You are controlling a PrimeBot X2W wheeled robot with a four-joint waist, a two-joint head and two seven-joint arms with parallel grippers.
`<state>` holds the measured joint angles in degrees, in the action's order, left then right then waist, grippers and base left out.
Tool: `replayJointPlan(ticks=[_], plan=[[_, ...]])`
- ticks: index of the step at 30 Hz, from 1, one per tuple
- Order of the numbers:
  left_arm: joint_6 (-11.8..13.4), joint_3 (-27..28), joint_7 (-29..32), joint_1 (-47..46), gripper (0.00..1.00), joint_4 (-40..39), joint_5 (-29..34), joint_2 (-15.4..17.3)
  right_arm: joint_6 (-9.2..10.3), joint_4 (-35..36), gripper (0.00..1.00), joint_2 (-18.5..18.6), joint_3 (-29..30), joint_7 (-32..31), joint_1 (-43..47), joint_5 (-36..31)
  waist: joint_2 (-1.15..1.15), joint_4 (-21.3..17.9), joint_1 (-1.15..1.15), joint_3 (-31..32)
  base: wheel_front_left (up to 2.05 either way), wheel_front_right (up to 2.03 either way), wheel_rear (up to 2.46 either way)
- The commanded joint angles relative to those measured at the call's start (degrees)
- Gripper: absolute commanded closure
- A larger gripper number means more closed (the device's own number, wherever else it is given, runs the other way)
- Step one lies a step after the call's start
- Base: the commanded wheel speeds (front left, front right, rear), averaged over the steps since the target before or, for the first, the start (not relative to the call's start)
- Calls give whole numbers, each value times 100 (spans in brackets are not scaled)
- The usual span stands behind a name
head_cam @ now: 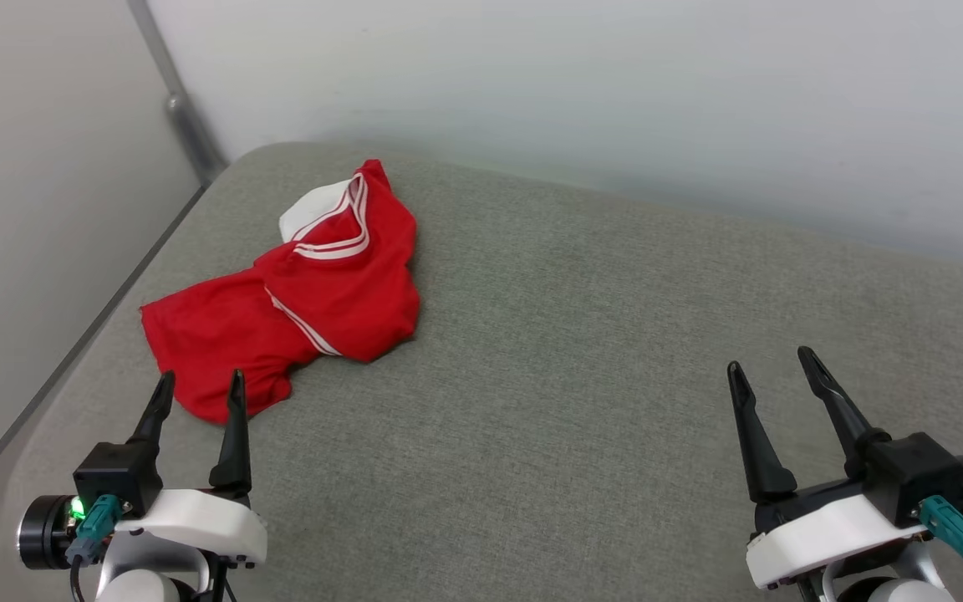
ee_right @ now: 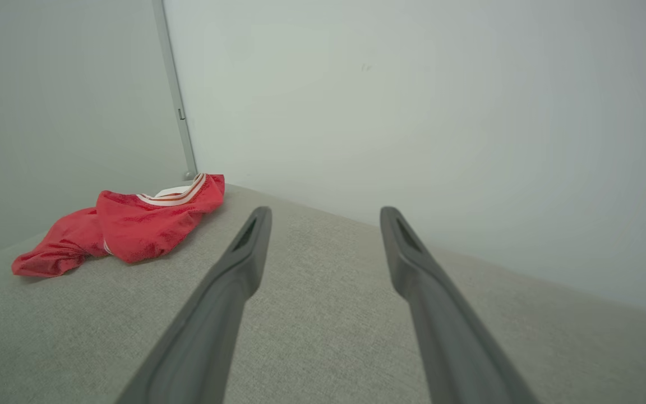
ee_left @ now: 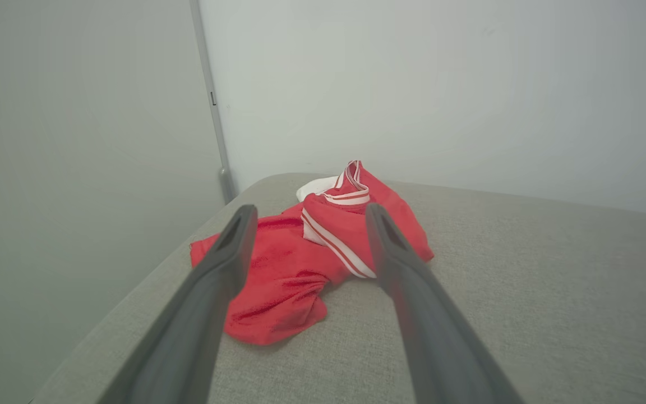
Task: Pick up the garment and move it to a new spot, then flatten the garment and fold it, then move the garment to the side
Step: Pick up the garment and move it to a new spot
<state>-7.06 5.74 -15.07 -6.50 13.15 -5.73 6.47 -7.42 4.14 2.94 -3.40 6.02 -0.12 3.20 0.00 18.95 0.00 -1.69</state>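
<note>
Near left: left gripper (head_cam: 202, 376), fingers parted, empty, tips close to the near edge of the garment (head_cam: 314, 293). Crumpled in a red heap with white striped trim, far left on the grey cushion (head_cam: 582, 376). Probably light, limp, slightly slippery; best pinched at the loose near hem or the trimmed collar. Near right: right gripper (head_cam: 769, 359), likewise spread, empty, well apart from the cloth.

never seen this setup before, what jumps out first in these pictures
The red jersey grabs the eye first: it lies crumpled, white-striped trim showing, at the far left of the grey padded surface. Next come the two dark-fingered hands at the near edge, both open and empty: the left hand close to the jersey, the right hand far off over bare fabric.
</note>
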Motion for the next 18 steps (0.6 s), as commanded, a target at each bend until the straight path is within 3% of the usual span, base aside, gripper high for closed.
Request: replayJointPlan(ticks=[1,9,18], plan=[[-1,13,-11,-26,0,5,25,16,-13,38,0,-11,-16,-8,-59,-22,0,143,0,-12,0,0,0],[-16,106,-11,-27,0,24,44,75,-13,151,0,-11,-50,-58,-77,19,0,329,0,-44,0,0,0],[-26,94,-11,-385,0,226,-75,160,-13,184,0,-12,-44,-106,-107,48,0,240,0,-161,0,0,0]])
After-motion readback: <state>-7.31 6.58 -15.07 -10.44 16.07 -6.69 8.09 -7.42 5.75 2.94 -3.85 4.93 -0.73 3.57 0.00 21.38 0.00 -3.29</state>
